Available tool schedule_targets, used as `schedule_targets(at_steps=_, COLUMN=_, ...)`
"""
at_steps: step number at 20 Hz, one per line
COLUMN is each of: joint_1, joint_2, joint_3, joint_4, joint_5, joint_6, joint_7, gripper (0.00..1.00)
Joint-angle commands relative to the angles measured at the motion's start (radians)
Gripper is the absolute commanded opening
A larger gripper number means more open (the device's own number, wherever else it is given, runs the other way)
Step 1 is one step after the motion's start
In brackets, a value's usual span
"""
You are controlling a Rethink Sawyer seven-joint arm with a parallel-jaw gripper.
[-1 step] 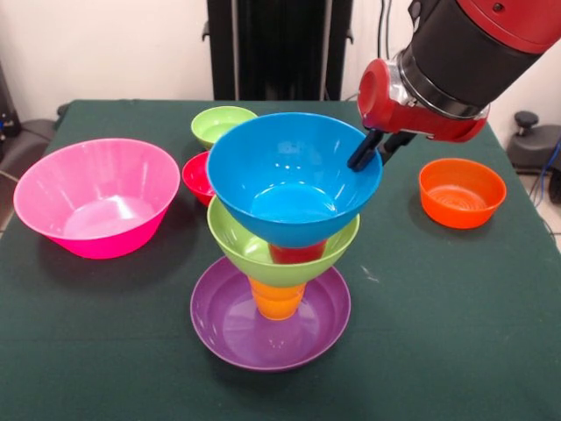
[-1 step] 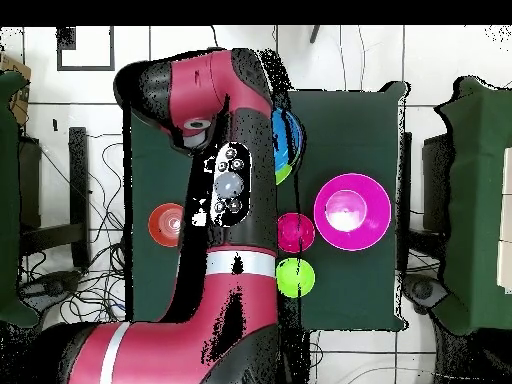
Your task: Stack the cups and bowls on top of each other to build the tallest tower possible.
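The tower stands at the table's front middle. Its base is the wide purple bowl (image 1: 219,329), holding an upright orange cup (image 1: 277,300). On that cup rests the lime green bowl (image 1: 241,250), then a red cup (image 1: 296,254), then the blue bowl (image 1: 280,175) on top. My gripper (image 1: 375,156) is at the blue bowl's right rim, open. One dark finger is inside the rim and the other is behind it. From overhead, the arm hides the gripper and most of the tower; only part of the blue bowl (image 2: 287,135) shows.
The big pink bowl (image 1: 96,197) (image 2: 352,210) sits left of the tower. A small green bowl (image 1: 219,123) (image 2: 296,277) and a small red bowl (image 1: 197,175) (image 2: 295,232) lie behind it. The small orange bowl (image 1: 462,193) (image 2: 167,224) is on the right.
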Motion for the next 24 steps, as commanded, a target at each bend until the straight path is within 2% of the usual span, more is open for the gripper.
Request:
schedule_targets(at_steps=1, joint_1=0.025, joint_2=0.014, joint_3=0.043, joint_4=0.029, joint_5=0.014, joint_6=0.008, joint_7=0.137, gripper=0.00)
schedule_targets(at_steps=16, joint_1=0.034, joint_2=0.029, joint_3=0.030, joint_4=0.019, joint_5=0.033, joint_6=0.035, joint_7=0.135, gripper=0.00)
schedule_targets(at_steps=24, joint_1=0.033, joint_2=0.073, joint_3=0.036, joint_4=-0.079, joint_5=0.050, joint_6=0.117, joint_7=0.109, gripper=0.00)
